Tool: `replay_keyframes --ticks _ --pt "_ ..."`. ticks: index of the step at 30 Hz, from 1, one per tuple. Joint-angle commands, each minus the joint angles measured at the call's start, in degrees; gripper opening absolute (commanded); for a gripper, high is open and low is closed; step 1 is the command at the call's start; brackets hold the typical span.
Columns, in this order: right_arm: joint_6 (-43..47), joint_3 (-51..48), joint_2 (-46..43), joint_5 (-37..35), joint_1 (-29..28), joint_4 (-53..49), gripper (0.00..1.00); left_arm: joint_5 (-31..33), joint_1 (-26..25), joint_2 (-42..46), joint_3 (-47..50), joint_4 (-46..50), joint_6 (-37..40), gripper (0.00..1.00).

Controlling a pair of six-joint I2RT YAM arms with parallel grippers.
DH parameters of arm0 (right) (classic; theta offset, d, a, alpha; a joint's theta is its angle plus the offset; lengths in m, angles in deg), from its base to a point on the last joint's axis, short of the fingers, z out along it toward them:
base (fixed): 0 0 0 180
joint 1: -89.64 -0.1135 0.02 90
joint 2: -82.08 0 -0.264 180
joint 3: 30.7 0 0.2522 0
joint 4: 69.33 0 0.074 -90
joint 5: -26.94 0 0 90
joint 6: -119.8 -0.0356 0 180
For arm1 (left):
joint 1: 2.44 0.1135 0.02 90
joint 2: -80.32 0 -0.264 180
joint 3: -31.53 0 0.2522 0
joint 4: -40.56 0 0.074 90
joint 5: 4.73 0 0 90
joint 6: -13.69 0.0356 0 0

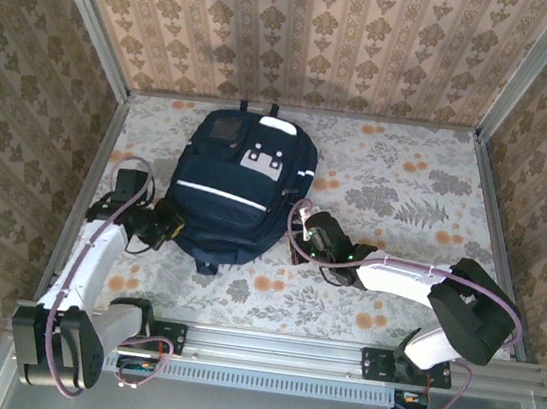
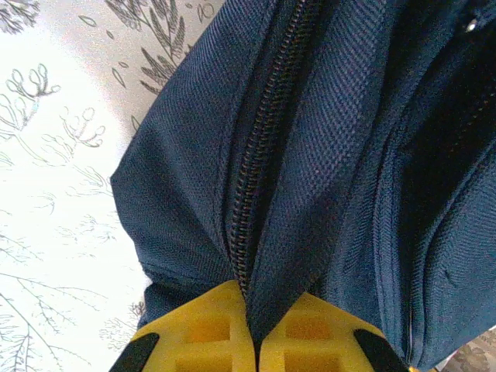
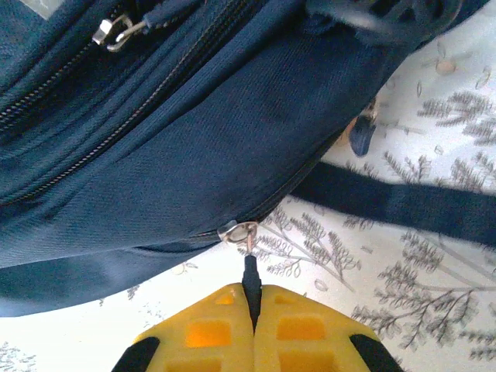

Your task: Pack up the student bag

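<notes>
In my left wrist view the left gripper point(image 2: 256, 341) is clamped tight on a fold of the bag point(image 2: 325, 155), right where a zip point(image 2: 260, 155) runs into the jaws. The right gripper point(image 3: 254, 314) is pinched closed on the dark pull point(image 3: 249, 273) hanging from a slider point(image 3: 239, 231) at the bag's edge, with a strap point(image 3: 387, 198) on the table point(image 3: 434, 294) just beyond. From above, the bag lies front up on the table's left half, between both grippers, its top toward the far wall point(image 1: 315, 39).
</notes>
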Motion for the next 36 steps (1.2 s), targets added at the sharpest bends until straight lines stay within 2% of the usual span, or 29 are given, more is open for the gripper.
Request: replay_keyframes --ticks 1,5,6,8,10,12,15,20,26,31,36 --pt "7.2 -0.4 1.1 -4.0 0.7 2.8 0.00 2.7 2.9 -0.2 -3.2 1.5 4.2 0.00" --pt "8.5 0.8 2.6 8.9 -0.1 5.8 0.00 2.1 4.5 -3.6 -3.7 -0.6 6.8 0.02" --pt "7.6 1.4 3.1 10.5 -0.8 6.4 0.00 1.2 4.6 -4.6 -3.9 -0.8 6.7 0.10" --pt "5.4 3.7 4.7 12.5 -2.9 6.5 0.00 -1.0 4.5 -5.8 -4.0 -1.3 6.0 0.34" --pt "2.5 5.7 6.5 12.9 -5.2 7.3 0.00 -2.0 4.2 -4.9 -4.0 -0.9 4.4 0.48" --pt "1.2 7.8 8.4 13.4 -7.5 7.7 0.00 -1.4 3.5 -2.2 -4.4 1.0 2.8 0.59" --pt "1.2 10.1 10.5 11.1 -11.0 7.7 0.00 1.7 0.4 3.2 -4.9 4.9 -0.1 0.69" --pt "-1.0 11.6 13.2 9.5 -12.7 10.6 0.00 4.4 -8.5 9.0 -0.2 6.6 -11.3 0.70" --pt "-1.7 13.4 13.9 9.2 -13.1 10.6 0.00 5.1 -17.6 8.8 7.8 -4.2 -23.4 0.68" --pt "-1.7 13.6 13.8 9.1 -13.6 10.1 0.00 7.3 -21.2 4.1 6.9 -8.0 -25.1 0.65" --pt "-1.5 12.8 13.8 8.6 -13.8 10.1 0.00 7.6 -21.8 1.0 6.3 -11.1 -25.4 0.61"
